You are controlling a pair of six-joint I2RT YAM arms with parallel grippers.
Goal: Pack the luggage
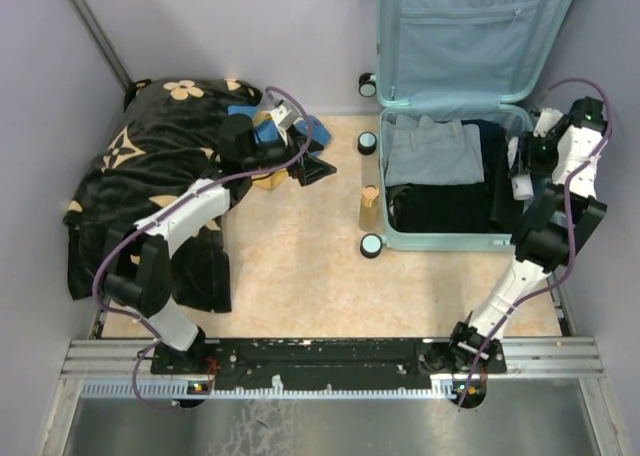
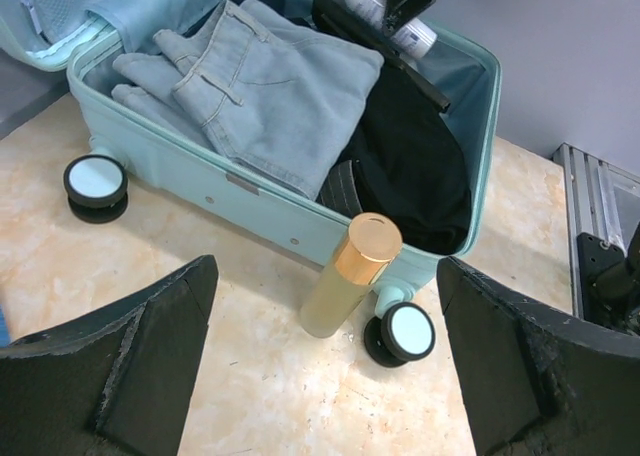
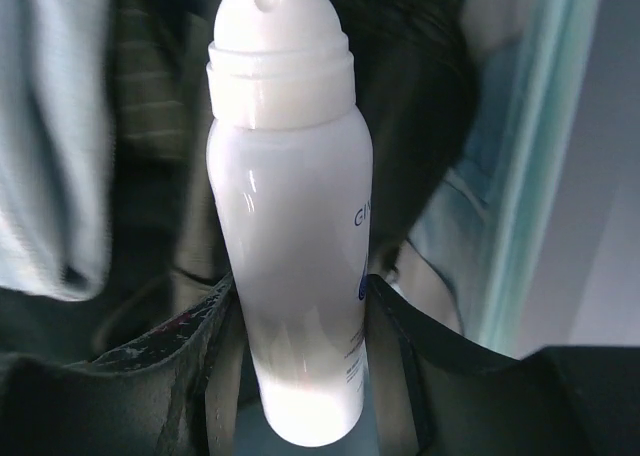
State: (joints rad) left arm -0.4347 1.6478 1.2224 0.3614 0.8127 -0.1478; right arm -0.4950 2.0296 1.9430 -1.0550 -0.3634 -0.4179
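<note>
Over right rim of pale mint-blue hard-shell suitcase | right gripper clasps white plastic spray bottle, interior just left | left gripper spread wide, farther off.

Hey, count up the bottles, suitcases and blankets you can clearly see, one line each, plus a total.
bottles: 2, the gold bottle and the white spray bottle
suitcase: 1
blanket: 1
total: 4

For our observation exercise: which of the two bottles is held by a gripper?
The white bottle, gripped by the right gripper over the luggage; the gold-capped bottle stands free on the table beside it.
</note>
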